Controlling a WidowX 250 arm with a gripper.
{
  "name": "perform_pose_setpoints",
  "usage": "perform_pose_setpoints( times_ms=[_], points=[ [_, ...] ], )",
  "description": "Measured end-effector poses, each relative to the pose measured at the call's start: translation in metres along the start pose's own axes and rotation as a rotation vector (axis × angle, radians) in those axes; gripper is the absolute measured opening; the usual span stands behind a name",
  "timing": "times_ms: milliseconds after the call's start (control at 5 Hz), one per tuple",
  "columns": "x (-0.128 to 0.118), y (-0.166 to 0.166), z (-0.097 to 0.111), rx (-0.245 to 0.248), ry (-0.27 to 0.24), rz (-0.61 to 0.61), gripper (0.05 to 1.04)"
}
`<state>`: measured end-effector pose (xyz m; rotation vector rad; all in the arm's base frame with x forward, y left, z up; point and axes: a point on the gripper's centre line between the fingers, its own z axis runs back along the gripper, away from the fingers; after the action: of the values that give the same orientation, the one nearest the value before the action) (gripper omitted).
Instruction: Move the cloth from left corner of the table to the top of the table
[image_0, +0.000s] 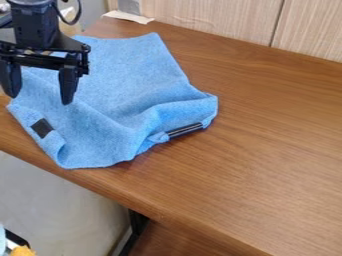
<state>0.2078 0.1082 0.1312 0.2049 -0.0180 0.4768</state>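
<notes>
Blue cloth (127, 70) below and right of the spread-fingered hand (40, 98), one corner near the table's (267, 135) front edge, tabletop stretching rightward

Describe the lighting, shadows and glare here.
Camera view: soft, diffuse light; a faint pale sheen on the wooden table; gentle shading in the folds of the blue cloth; no hard-edged shadows or blown-out glare on either.
</notes>
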Motion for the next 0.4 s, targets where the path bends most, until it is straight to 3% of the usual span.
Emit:
perform_pose_setpoints(
  times_ms=[200, 400],
  points=[
    [-0.002, -0.002, -0.005, -0.002, 0.025, -0.007, 1.0],
    [0.014, -0.013, -0.005, -0.054, 0.039, -0.025, 1.0]
  ],
)
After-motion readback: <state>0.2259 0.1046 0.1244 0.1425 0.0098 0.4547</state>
